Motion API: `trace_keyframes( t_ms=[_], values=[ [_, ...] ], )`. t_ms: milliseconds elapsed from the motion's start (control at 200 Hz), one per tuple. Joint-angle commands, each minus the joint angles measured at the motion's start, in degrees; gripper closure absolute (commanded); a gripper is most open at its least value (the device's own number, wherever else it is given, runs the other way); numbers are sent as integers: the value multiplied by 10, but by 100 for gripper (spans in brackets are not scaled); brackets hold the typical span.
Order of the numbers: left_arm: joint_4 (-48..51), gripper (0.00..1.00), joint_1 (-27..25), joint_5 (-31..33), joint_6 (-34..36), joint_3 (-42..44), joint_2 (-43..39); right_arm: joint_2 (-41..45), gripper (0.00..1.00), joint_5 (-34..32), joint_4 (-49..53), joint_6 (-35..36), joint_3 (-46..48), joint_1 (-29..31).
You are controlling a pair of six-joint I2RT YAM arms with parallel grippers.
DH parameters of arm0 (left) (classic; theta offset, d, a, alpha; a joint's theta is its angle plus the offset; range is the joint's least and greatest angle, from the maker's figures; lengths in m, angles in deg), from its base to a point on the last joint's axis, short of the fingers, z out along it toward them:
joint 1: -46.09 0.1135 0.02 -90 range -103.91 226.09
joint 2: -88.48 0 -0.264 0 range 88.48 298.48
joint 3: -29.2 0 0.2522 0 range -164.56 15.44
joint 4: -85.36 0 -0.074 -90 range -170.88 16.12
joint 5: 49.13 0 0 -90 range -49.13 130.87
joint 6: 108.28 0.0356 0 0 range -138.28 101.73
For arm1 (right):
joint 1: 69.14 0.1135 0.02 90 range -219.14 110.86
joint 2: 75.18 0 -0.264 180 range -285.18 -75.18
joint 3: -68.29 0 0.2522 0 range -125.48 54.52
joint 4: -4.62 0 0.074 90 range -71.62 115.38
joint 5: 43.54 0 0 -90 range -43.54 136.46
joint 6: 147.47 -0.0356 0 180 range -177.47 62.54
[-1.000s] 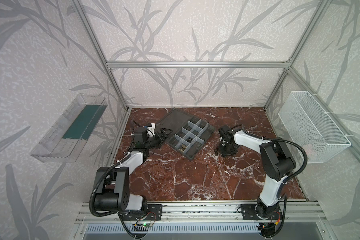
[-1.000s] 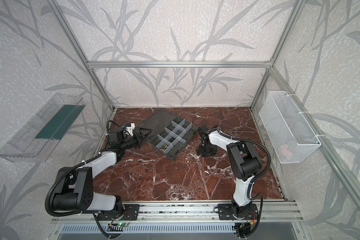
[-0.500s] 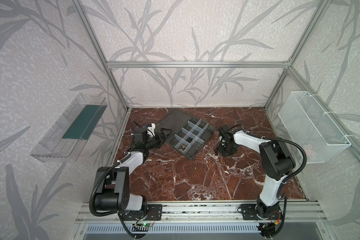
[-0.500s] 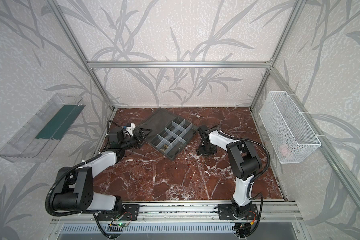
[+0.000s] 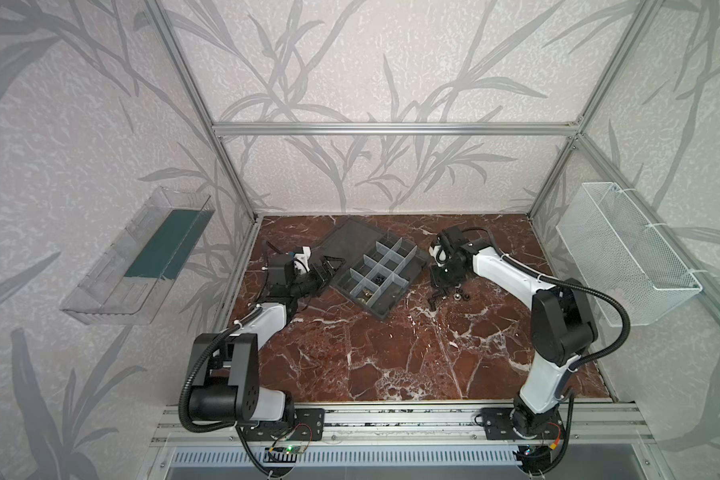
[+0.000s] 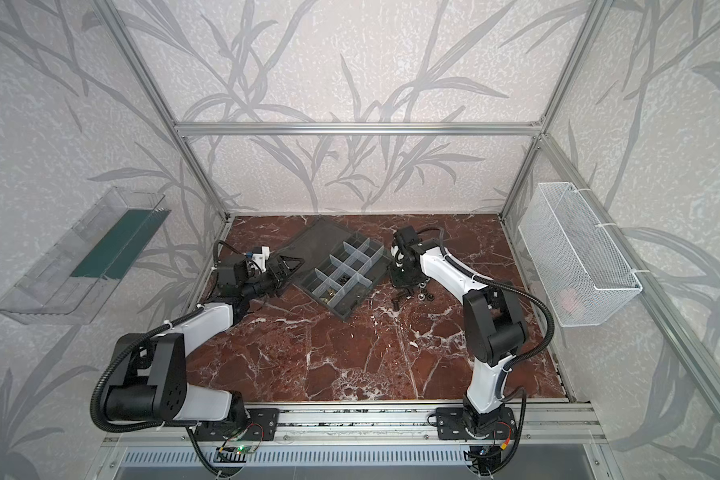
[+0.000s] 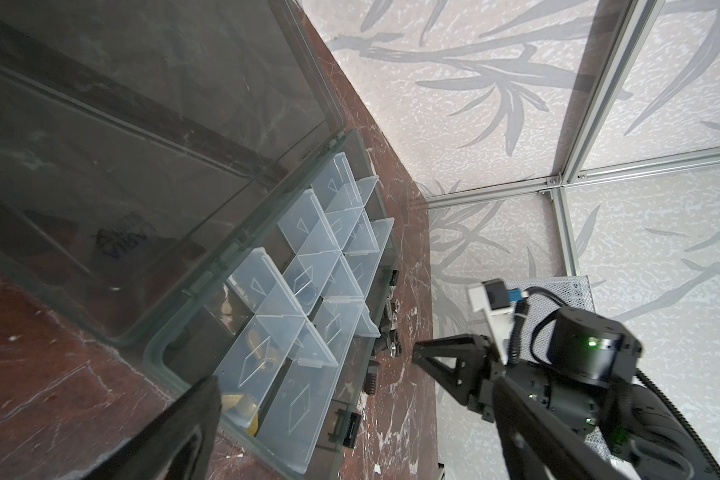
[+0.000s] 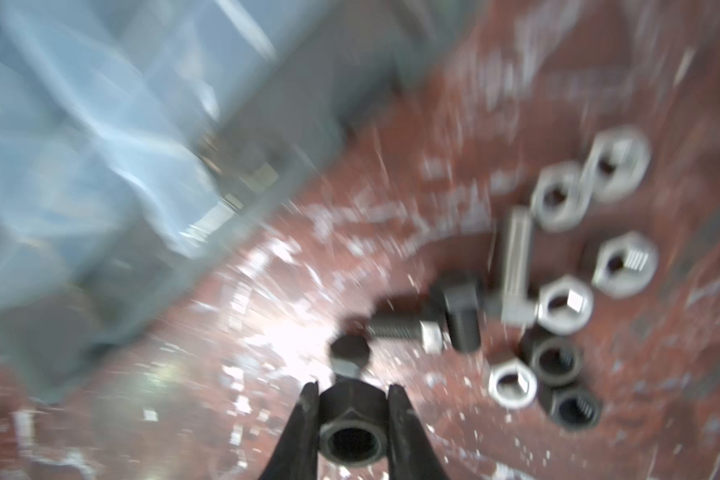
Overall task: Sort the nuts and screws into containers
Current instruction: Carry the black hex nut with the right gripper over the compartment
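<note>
**Tabletop** [image 5: 391, 365], front half and both front corners: bare marble, open from edge to edge.
**Back centre:** organizer box [image 5: 375, 309], askew, interior cut up by upright dividers [image 7: 262, 282]; lid [image 5: 348, 239] flat toward the back-left corner.
**Box's left side:** left gripper [image 5: 333, 270], jaws apart, blocks approach.
**Box's right side:** right gripper [image 5: 443, 284], jaws filled by a dark nut [image 8: 352, 419], low beside loose screws [image 8: 400, 330] and nuts [image 8: 624, 264]; only a narrow gap to the box wall.
**Back-right corner:** bare.
</note>
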Motion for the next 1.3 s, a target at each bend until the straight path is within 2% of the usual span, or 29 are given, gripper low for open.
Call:
trace_keyframes(
  t_ms=[0,465,790,925,1020,1090,1295],
  values=[
    [-20,1,-2,-6,-11,-4,-6,-9,100,44,-11,11,-62,1],
    [-17,1,-1,-3,-9,0,-16,-209,100,15,-1,4,-305,62],
    [-26,1,-2,-6,-14,6,-21,-270,99,24,-21,-14,-326,66],
    [-27,0,-1,-6,-13,6,-19,-284,90,23,2,0,-341,70],
    [-31,1,-2,-7,-16,6,-16,-284,69,20,10,8,-348,74],
    [-33,0,-1,-8,-17,6,-14,-277,59,18,12,11,-352,76],
    [-35,1,-1,-8,-18,5,-13,-234,52,2,40,28,-355,76]
  ],
)
